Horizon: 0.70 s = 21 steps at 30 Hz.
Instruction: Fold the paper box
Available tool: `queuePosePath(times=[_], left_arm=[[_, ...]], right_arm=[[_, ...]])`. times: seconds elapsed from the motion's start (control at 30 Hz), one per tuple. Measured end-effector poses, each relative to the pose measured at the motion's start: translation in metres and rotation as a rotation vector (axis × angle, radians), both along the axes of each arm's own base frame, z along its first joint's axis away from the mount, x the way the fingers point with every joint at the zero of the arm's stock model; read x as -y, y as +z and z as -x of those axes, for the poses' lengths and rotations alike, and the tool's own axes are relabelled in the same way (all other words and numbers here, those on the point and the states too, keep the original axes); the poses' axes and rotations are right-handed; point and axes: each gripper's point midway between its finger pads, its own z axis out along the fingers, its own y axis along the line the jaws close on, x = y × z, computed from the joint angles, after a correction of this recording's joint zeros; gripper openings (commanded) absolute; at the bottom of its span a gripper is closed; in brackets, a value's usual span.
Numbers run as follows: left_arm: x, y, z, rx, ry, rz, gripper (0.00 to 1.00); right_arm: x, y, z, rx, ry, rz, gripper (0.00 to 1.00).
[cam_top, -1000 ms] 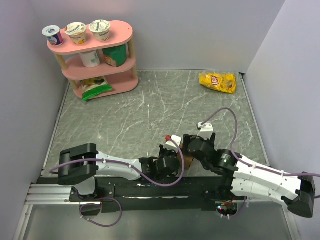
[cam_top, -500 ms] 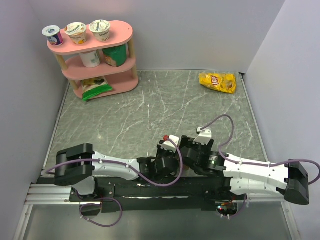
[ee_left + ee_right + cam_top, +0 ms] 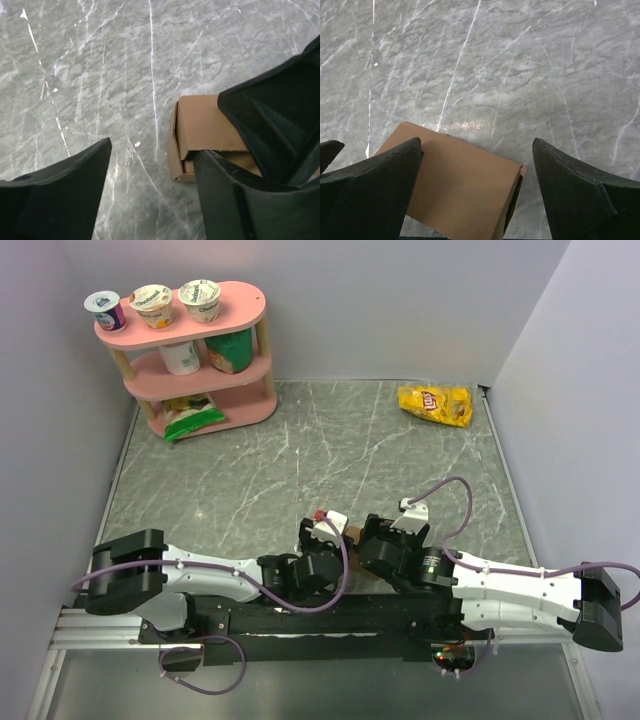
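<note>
Brown cardboard marks the one small paper box (image 3: 205, 120), lying on the grey marbled table (image 3: 300, 450) at about six o'clock, close to the arms' bases. Two grippers attend it. The left gripper (image 3: 152, 150) stands wide with nothing between its fingers, the box just beside it at three o'clock. The right gripper (image 3: 477, 145) spreads wide astride the box; whether its fingers touch the box is unclear. From above, the wrists hide nearly all of the box. One yellow chip bag (image 3: 435, 404) rests at one o'clock. One pink three-tier shelf (image 3: 240, 308) at eleven o'clock carries three cups (image 3: 152, 302) on top.
</note>
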Motion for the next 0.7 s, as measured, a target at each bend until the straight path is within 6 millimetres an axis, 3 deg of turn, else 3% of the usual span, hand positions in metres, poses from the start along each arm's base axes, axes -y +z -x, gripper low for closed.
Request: queuePosePath(times=[0.27,0.57,0.7], left_arm=[[-0.003,-0.001,0.010,-0.023,-0.057,0.008,0.79],[-0.004,-0.001,0.034,-0.049,-0.166,0.033,0.98],[-0.011,-0.002,0.047,-0.072,-0.233,0.059,0.96]], right_arm=[[-0.001,-0.001,0.003,-0.009,0.008,-0.010,0.97],[0.001,-0.005,0.004,-0.017,0.007,-0.008,0.97],[0.003,-0.008,0.005,-0.021,0.007,-0.007,0.96]])
